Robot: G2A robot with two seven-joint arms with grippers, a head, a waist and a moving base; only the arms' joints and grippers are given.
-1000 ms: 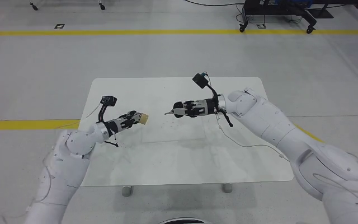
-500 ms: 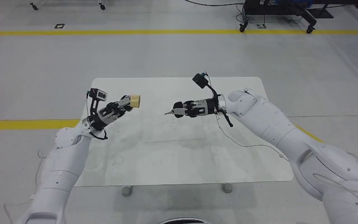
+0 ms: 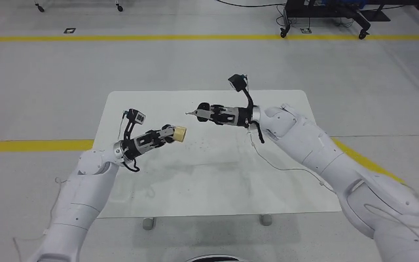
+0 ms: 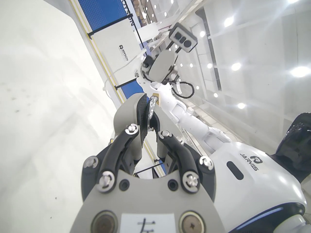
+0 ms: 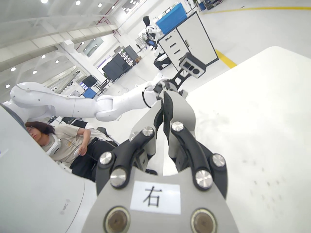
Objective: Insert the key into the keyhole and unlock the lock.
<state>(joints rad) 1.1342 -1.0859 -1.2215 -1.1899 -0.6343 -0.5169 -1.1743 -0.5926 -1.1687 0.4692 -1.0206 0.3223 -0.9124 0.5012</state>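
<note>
The left gripper [image 3: 169,133] is over the table [image 3: 216,190], left of its middle, with its fingers closed on the brass lock [image 3: 179,133], which sticks out from the fingertips toward the right. In the left wrist view the same gripper [image 4: 148,106] has its 2 ribbed pads [image 4: 143,112] drawn in tight on a thin silvery part of the lock [image 4: 153,101], with a small bit of brass showing just past the tips. The right gripper [image 3: 200,112] is over the far half of the table, near its middle, and pinches the key [image 3: 192,114], whose slim metal end points left. From the right wrist view this gripper [image 5: 165,98] has its 2 pads [image 5: 170,112] pressed almost flat against each other, with barely a slit between them. The key lies farther from the robot than the lock and a little to its right; the 2 are near each other but apart, with bare white tabletop showing in the gap. The key tip does not touch the lock. Each arm comes in from its own side, so the 2 grippers face one another across the middle of the table.
</note>
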